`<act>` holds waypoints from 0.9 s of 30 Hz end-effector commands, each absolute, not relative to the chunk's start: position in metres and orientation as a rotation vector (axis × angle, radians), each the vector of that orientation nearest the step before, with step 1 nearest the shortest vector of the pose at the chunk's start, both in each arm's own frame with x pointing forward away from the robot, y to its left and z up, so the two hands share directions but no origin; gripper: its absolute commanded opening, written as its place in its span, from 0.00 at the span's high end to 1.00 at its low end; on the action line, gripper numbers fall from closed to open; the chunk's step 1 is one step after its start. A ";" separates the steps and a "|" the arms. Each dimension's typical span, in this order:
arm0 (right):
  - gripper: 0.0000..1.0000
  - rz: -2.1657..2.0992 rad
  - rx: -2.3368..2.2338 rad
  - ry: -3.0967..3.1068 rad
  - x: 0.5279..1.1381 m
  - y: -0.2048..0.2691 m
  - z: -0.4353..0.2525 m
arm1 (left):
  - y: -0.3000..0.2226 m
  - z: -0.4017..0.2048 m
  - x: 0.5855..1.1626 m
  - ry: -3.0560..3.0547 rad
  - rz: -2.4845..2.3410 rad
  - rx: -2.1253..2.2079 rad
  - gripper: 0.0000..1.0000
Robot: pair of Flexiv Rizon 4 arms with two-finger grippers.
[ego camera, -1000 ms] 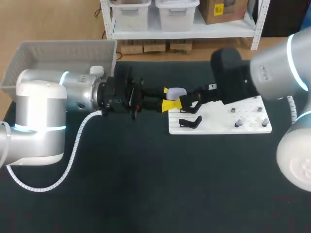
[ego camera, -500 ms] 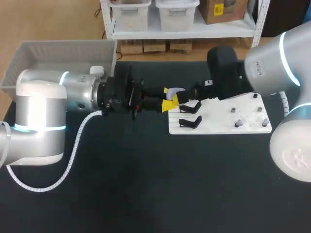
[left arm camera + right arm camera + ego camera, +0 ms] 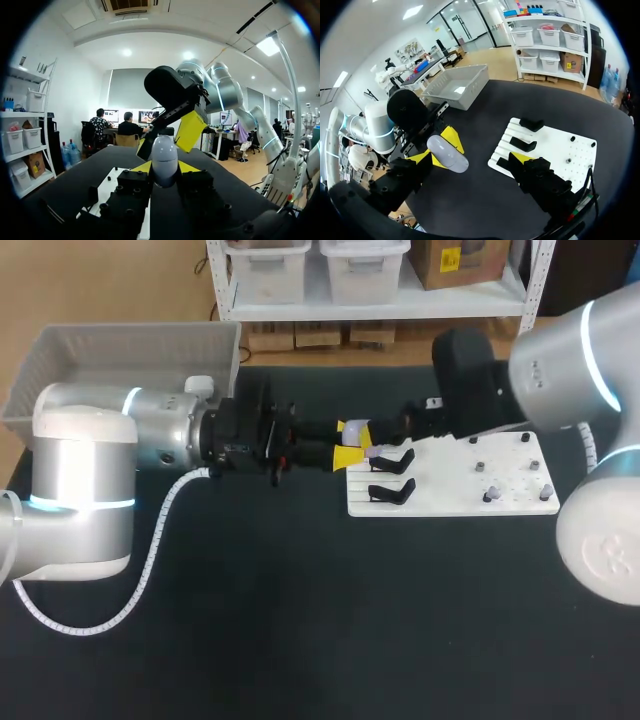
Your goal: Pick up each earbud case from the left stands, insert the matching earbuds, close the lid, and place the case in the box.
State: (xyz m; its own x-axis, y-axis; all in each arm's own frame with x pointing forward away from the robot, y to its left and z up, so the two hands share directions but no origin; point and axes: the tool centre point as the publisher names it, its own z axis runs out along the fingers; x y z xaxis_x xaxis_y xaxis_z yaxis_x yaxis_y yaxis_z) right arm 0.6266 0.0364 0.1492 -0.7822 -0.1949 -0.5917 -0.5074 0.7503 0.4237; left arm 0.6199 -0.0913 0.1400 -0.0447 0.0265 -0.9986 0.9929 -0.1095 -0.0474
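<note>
A pale, egg-shaped earbud case (image 3: 367, 443) hangs in the air over the left edge of the white stand board (image 3: 450, 485). My left gripper (image 3: 351, 443) is shut on it, one yellow tip on each side. In the left wrist view the case (image 3: 164, 159) stands upright between those tips. My right gripper (image 3: 388, 443) comes in from the right, open wide, with its fingers on either side of the case. In the right wrist view the case (image 3: 447, 153) lies between my right gripper's (image 3: 470, 170) spread fingers, nearer one finger, apart from both.
Three black stands (image 3: 391, 490) sit empty on the board's left part; small pegs (image 3: 490, 495) dot its right part. The grey box (image 3: 120, 350) stands at the table's far left corner, behind my left arm.
My right arm has shifted toward the far side and its open fingers have closed in around the case from the right. The left arm and the case have stayed put.
</note>
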 end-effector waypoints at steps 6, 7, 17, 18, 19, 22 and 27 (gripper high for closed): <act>0.00 0.754 -0.518 2.396 0.639 0.031 0.162 | -0.091 0.140 0.619 1.204 -1.311 1.283 1.00; 0.00 0.744 -0.518 2.388 0.640 0.030 0.165 | -0.091 0.140 0.619 1.204 -1.311 1.283 1.00; 0.00 0.550 -0.580 2.352 0.639 0.012 0.191 | -0.091 0.142 0.618 1.161 -1.283 1.296 1.00; 0.00 0.520 -0.590 2.350 0.638 0.009 0.194 | -0.091 0.143 0.618 1.155 -1.271 1.298 1.00; 0.00 0.482 -0.599 2.359 0.637 0.005 0.196 | -0.091 0.144 0.618 1.139 -1.271 1.299 1.00; 0.00 0.383 -0.628 2.388 0.636 -0.011 0.199 | -0.091 0.146 0.619 1.111 -1.255 1.304 1.00; 0.00 0.223 -0.655 2.458 0.634 -0.044 0.197 | -0.092 0.147 0.617 1.094 -1.243 1.318 1.00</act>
